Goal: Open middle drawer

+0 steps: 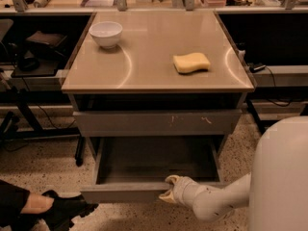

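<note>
My pale gripper [168,189] pinches the near front lip, right of centre, of the plain grey handleless middle drawer [125,194]. Drawer stands pulled out, below the scratched grey top front [156,122].

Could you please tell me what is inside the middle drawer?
The middle drawer shows only its bare grey floor; the rear lies hidden under the scratched front above. The claw rests at its front edge.
</note>
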{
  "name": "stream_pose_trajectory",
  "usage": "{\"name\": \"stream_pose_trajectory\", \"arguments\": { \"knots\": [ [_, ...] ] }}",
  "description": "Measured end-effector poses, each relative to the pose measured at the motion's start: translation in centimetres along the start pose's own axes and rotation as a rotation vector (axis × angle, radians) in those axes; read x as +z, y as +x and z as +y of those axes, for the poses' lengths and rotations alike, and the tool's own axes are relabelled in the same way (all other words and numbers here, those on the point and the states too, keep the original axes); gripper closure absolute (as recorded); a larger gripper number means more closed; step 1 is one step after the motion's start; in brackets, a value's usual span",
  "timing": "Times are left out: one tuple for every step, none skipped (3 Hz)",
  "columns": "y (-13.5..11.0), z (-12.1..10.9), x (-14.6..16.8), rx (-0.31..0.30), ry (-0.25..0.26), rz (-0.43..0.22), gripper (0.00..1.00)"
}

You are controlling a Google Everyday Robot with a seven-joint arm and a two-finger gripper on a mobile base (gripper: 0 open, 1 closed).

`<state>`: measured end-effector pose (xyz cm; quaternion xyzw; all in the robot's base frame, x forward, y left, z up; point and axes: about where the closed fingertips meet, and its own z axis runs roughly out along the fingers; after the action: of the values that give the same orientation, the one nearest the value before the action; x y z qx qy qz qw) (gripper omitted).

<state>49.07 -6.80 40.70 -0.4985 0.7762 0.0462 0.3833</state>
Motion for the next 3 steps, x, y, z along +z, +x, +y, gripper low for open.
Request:
{"name": "stream_pose_trajectory", "arguments": {
  "knots": [
    [-0.18, 0.57, -0.58, 0.005, -0.006, 0.001, 1.0],
    [-0.19, 0.57, -0.59, 0.005, -0.006, 0.001, 1.0],
    [-0.3, 0.53, -0.71, 0.005, -0.006, 0.001, 1.0]
  ]
}}
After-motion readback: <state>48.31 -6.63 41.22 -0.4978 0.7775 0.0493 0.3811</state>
